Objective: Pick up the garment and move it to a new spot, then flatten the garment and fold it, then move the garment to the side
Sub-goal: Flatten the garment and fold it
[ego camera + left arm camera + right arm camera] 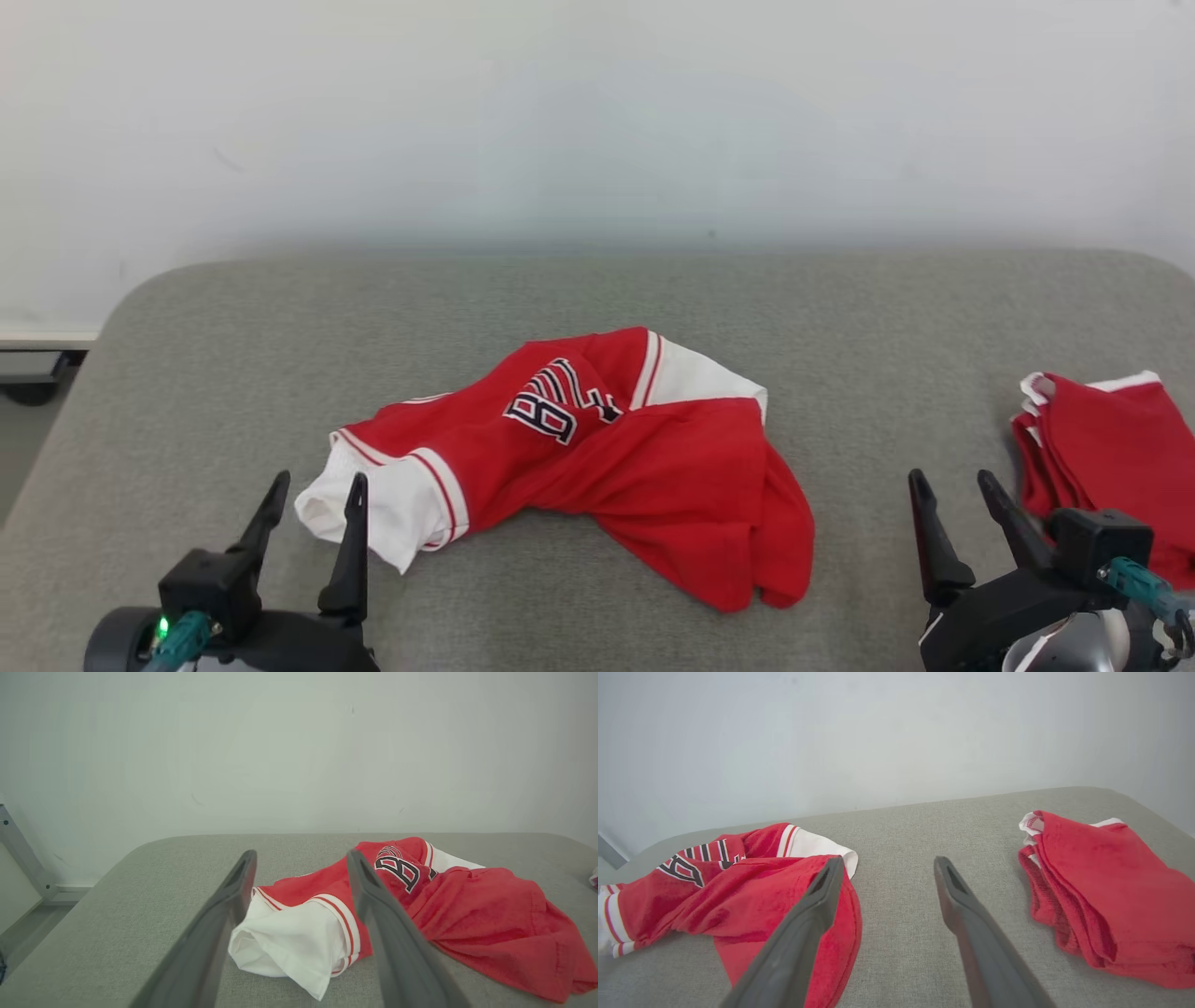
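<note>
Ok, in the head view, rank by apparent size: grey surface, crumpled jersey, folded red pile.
Largest: grey surface.
Then: crumpled jersey.
Smallest: folded red pile, though the frame edge crops it, so its full size is unsure.

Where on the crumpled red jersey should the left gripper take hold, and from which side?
Probably the white sleeve at the near-left end of the crumpled jersey: it juts free of the heap, directly ahead of the open left gripper. Come forward and down from the robot's side, closing across the bunched white fold.
</note>
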